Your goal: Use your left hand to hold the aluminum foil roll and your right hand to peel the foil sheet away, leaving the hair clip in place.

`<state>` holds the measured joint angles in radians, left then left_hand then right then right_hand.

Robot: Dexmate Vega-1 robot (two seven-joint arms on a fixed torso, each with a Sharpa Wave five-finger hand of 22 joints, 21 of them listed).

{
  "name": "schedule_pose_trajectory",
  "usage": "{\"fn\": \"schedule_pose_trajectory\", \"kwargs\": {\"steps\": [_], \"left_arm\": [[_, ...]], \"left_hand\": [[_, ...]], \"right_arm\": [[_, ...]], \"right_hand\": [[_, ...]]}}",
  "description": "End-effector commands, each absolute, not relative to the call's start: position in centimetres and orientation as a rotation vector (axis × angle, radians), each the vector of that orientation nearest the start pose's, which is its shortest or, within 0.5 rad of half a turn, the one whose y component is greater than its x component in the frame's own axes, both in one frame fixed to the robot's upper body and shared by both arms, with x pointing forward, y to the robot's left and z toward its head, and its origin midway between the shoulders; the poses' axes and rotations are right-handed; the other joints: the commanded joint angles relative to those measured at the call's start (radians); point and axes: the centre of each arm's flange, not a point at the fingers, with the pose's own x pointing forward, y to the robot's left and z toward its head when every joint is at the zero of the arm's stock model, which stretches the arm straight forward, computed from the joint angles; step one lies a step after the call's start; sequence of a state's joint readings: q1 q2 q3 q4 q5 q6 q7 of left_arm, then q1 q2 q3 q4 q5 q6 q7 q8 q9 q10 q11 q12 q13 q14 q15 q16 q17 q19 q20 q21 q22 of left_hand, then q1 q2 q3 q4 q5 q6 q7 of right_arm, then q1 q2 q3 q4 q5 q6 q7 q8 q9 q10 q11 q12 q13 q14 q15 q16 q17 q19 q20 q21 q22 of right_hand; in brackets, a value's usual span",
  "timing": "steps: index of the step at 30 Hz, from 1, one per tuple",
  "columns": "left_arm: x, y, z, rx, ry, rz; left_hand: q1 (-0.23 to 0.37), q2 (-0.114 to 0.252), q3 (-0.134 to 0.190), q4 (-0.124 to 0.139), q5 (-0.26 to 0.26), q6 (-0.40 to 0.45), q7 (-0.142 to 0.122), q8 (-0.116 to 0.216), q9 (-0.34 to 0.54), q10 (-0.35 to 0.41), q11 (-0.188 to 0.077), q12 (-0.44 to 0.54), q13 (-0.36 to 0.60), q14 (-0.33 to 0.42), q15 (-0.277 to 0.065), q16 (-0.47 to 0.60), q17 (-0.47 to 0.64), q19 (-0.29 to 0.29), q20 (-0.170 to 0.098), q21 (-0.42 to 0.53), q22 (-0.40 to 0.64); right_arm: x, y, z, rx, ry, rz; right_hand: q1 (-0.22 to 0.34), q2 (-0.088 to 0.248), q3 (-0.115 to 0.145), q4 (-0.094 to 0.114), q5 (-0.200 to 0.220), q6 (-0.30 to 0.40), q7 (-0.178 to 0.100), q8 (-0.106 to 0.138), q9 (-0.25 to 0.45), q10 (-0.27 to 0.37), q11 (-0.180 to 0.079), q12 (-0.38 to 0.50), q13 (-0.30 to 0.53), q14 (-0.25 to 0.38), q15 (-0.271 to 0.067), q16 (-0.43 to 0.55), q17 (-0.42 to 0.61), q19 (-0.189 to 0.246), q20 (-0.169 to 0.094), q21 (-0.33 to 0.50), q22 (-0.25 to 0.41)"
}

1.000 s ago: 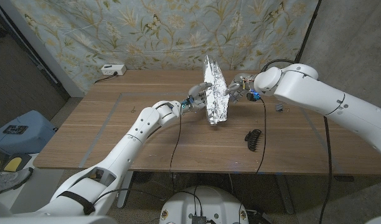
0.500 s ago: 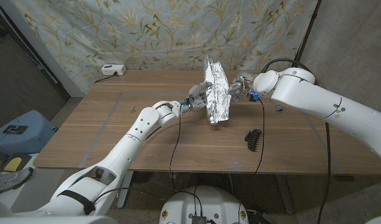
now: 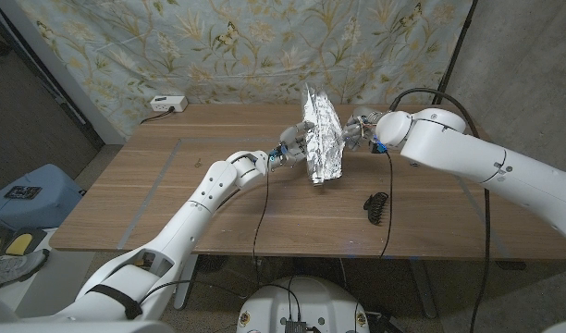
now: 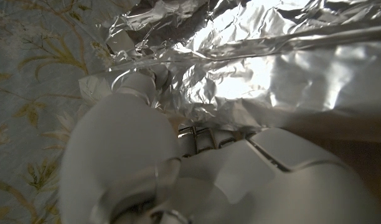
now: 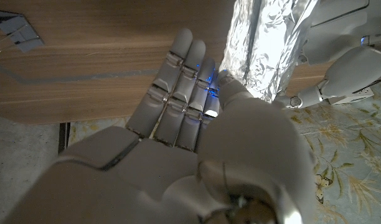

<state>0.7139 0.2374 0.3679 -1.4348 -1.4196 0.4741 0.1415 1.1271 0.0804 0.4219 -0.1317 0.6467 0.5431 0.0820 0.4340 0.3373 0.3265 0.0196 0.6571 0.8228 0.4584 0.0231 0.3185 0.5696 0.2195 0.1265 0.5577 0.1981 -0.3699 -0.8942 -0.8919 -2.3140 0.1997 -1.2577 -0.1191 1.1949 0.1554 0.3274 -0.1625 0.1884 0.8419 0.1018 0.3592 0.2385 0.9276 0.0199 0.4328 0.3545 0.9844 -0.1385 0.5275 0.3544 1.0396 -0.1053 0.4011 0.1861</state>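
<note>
Aluminium foil roll (image 3: 319, 139) with its crumpled foil sheet (image 4: 253, 68), raised above the middle of the wooden worktop (image 3: 172, 194) and standing nearly upright, the sheet hanging open from the roll down towards the wood. Left hand (image 3: 292, 145) at the roll's left side; in the left wrist view its fingers (image 4: 137, 84) press against the foil's edge, so it is judged to be holding the roll, though the closure around it is hidden by the hand's own back. Right hand (image 3: 357, 132) just beside the foil's right edge; in the right wrist view its fingers (image 5: 178, 81) lie extended side by side with the thumb tip at the foil (image 5: 265, 50). Whether foil is pinched there cannot be told.

Progress, as a judgement: the roll is lifted and steadied and part of the sheet is unrolled, but the sheet remains joined to the roll; the peeling away is still to be completed. Hair clip (image 3: 375, 207), black, lies on the worktop nearer the robot and to the right, well apart from both hands and from the foil, so that requirement holds.

No container is among the things on the worktop.
</note>
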Motion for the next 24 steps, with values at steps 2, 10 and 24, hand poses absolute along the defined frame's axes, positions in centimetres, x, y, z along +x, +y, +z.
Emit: {"fn": "schedule_pose_trajectory", "kwargs": {"steps": [2,10,24], "left_arm": [[64.43,8.63,-0.52,-0.797,0.091,-0.679],[64.45,8.38,-0.50,-0.800,0.087,-0.698],[64.69,8.18,-0.71,-0.816,0.087,-0.744]], "left_hand": [[-0.003,0.001,0.006,-0.007,0.005,0.037,0.003,-0.002,0.002,0.002,-0.007,-0.009,-0.005,-0.002,-0.002,0.000,0.000,0.003,-0.002,-0.001,0.002],[-0.020,0.009,0.008,0.001,0.009,0.012,0.002,-0.019,0.002,-0.021,-0.004,-0.029,-0.023,-0.033,0.002,-0.016,-0.003,-0.021,-0.010,-0.010,0.002],[-0.075,-0.006,-0.018,0.009,-0.011,-0.078,-0.017,-0.081,-0.006,-0.126,0.025,-0.102,-0.072,-0.158,0.037,-0.076,-0.022,-0.064,-0.018,-0.025,0.003]], "right_arm": [[51.36,-17.49,8.12,-1.134,-0.168,-0.063],[51.23,-17.45,7.97,-1.148,-0.176,-0.082],[50.80,-17.65,7.81,-1.136,-0.187,-0.090]], "right_hand": [[0.006,0.010,0.008,0.006,0.000,0.028,-0.005,0.013,0.009,0.027,-0.012,0.016,0.009,0.030,-0.038,0.013,0.014,0.016,-0.004,0.012,0.002],[0.003,0.014,0.012,0.011,0.001,0.028,-0.002,0.012,0.016,0.038,-0.011,0.026,0.016,0.044,-0.044,0.015,0.021,0.019,-0.007,0.019,0.003],[-0.001,0.031,0.024,0.021,0.003,0.010,0.007,0.004,0.030,0.029,-0.016,0.035,0.030,0.048,-0.049,0.010,0.037,0.017,-0.009,0.027,0.004]]}}
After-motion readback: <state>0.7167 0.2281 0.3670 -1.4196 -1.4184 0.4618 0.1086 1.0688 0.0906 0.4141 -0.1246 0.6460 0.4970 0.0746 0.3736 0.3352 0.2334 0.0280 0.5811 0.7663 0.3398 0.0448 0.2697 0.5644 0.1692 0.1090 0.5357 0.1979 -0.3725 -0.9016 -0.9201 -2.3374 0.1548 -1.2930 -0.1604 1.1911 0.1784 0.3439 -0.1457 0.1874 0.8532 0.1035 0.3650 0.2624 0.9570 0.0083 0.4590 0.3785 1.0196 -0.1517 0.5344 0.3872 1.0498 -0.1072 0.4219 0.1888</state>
